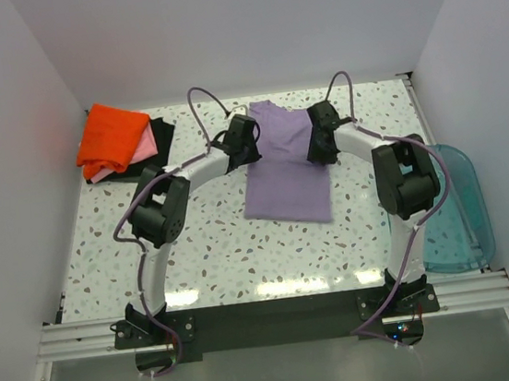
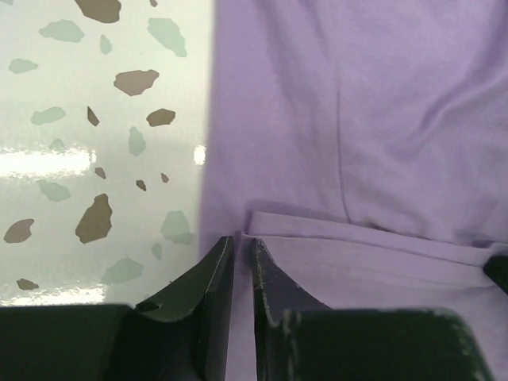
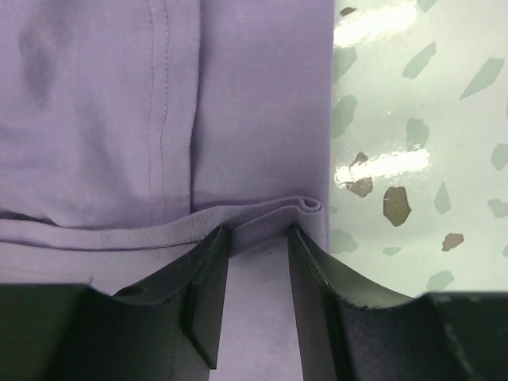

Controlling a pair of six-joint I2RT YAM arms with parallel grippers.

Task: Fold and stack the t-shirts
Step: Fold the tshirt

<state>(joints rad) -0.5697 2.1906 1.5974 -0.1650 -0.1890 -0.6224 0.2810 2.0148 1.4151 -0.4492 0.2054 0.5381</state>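
The lavender t-shirt lies folded into a long strip at the middle of the table. My left gripper is down at the strip's left edge. In the left wrist view its jaws stand a narrow gap apart, with a folded corner of the lavender cloth at their tips. My right gripper is at the strip's right edge. In the right wrist view it stands open over flat cloth, a rolled fold lying at its tips. The orange t-shirt tops the pink and black ones at the far left.
A translucent teal bin sits at the right edge of the speckled table. White walls close in the left, back and right sides. Both arms arch inward from their bases at the near edge.
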